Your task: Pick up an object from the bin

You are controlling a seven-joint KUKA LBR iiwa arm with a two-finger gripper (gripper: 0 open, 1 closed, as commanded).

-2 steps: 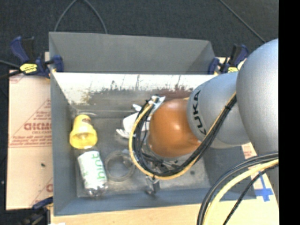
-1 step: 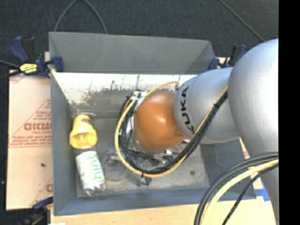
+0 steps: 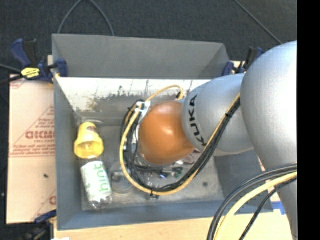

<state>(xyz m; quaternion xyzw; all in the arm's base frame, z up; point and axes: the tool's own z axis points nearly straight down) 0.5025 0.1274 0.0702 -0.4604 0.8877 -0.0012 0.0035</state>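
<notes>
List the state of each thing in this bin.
Yellow plastic cup-like thing: lying at the left of the grey metal bin, clear of the arm.
Clear plastic bottle lettered "hint": on its side, next to the yellow thing.
Orange-covered robot wrist: low over the bin's middle.

one yellow plastic cup (image 3: pixel 88 143), one white green-lettered bottle (image 3: pixel 96 183) and perhaps one clear piece (image 3: pixel 120 178).

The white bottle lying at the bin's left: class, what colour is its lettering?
Green lettering on the bottle, camera view.

Grey bin (image 3: pixel 140 59), yellow plastic piece (image 3: pixel 88 141), white green-lettered bottle (image 3: pixel 96 183), orange wrist cover (image 3: pixel 162 134)
</notes>
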